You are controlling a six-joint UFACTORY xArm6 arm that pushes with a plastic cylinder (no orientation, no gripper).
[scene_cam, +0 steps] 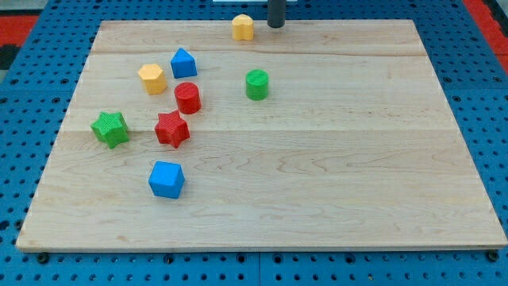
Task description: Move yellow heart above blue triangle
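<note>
The yellow heart (243, 27) sits near the top edge of the wooden board, a little left of centre. The blue triangle (183, 62) lies lower and to the left of it. My tip (275, 25) is at the view's top, just to the right of the yellow heart, a small gap apart from it. The rod runs up out of the frame.
A yellow hexagon (152, 79) lies left of the blue triangle. A red cylinder (187, 97) and a red star (171, 129) sit below it. A green cylinder (256, 84), a green star (109, 129) and a blue cube (166, 179) are also on the board (317, 175).
</note>
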